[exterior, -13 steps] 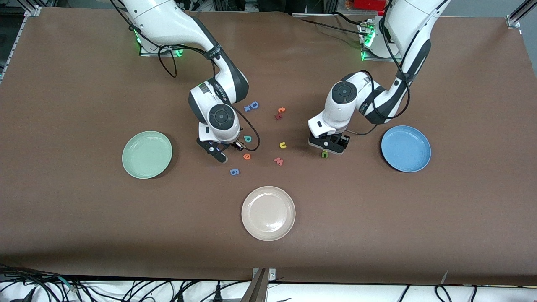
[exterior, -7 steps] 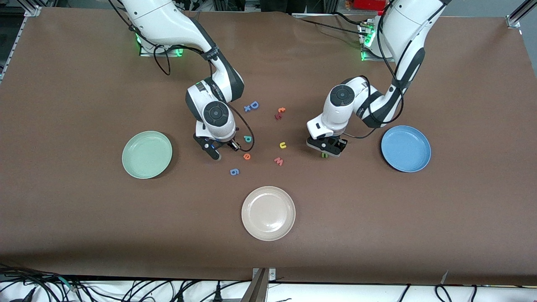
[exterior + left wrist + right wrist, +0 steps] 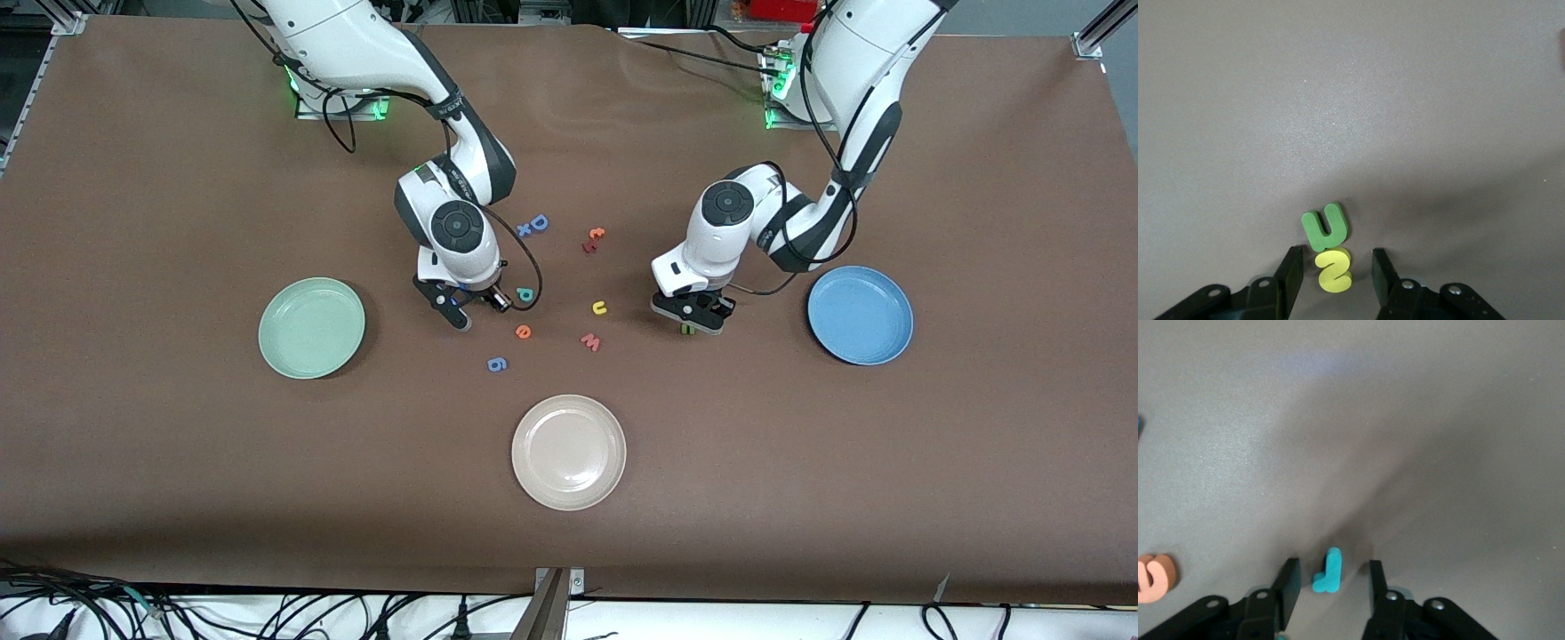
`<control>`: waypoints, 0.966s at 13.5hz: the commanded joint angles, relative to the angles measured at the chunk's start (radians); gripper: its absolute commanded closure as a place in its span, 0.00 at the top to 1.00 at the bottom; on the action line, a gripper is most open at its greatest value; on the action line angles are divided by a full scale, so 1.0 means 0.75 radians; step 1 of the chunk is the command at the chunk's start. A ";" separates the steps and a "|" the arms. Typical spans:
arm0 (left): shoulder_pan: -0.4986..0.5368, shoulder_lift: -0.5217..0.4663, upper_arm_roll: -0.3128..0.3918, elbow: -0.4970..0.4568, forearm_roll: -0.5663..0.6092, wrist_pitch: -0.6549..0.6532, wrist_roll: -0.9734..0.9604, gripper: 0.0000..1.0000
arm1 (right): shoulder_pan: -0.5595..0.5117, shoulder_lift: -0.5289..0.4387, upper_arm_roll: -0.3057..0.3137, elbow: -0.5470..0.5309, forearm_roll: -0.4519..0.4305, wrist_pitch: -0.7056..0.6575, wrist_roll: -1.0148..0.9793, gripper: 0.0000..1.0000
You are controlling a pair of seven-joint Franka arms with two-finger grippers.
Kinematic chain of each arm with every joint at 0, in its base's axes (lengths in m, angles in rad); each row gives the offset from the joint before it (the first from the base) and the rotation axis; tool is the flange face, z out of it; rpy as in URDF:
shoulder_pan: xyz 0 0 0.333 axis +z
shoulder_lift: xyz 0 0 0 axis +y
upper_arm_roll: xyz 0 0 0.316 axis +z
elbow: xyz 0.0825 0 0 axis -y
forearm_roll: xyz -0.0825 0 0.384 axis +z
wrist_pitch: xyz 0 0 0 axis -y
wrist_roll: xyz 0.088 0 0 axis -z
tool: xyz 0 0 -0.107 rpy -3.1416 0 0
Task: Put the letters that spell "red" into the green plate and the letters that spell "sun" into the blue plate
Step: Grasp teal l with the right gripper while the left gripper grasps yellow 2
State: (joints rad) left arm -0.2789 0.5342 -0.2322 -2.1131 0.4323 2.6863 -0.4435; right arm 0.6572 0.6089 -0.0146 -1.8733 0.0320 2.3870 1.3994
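Letters for both words lie on the table between the green plate (image 3: pixel 311 327) and the blue plate (image 3: pixel 860 315), and you are at the pick-up step on both sides. Your left gripper (image 3: pixel 1331 270) sits low at the blue plate's end of the letter cluster, jaws part-open either side of the yellow "s" (image 3: pixel 1334 271), with the green "n" (image 3: pixel 1325 227) touching it just past the fingertips. Your right gripper (image 3: pixel 1328 583) is nearer the green plate, jaws likewise narrowed but not yet touching the teal "r" (image 3: pixel 1328 571) between them. The "r" stands with its stem running along the gap, so the jaws should pinch its short width. The "s" and "n" line up end to end the same way. Next you need to close fully, lift, and watch the "n" does not drag along
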 commanded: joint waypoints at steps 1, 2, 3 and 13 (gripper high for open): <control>-0.015 0.010 0.034 0.005 0.021 0.004 0.002 0.21 | 0.009 -0.035 0.001 -0.053 0.019 0.026 0.014 0.35; -0.015 0.010 0.034 0.005 0.021 0.004 0.000 0.13 | 0.007 -0.037 0.001 -0.051 0.017 0.026 0.004 0.25; -0.013 0.008 0.034 0.005 0.021 0.004 0.000 0.08 | 0.009 -0.037 0.001 -0.045 0.017 0.022 -0.017 0.16; 0.240 -0.176 0.034 0.015 -0.369 -0.182 0.678 0.00 | -0.005 -0.159 -0.270 0.101 0.010 -0.448 -0.742 0.04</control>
State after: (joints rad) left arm -0.1600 0.4572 -0.2012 -2.0918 0.2727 2.6043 -0.1199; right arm 0.6542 0.5278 -0.1507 -1.7807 0.0316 2.1023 1.0060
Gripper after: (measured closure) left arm 0.767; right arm 0.824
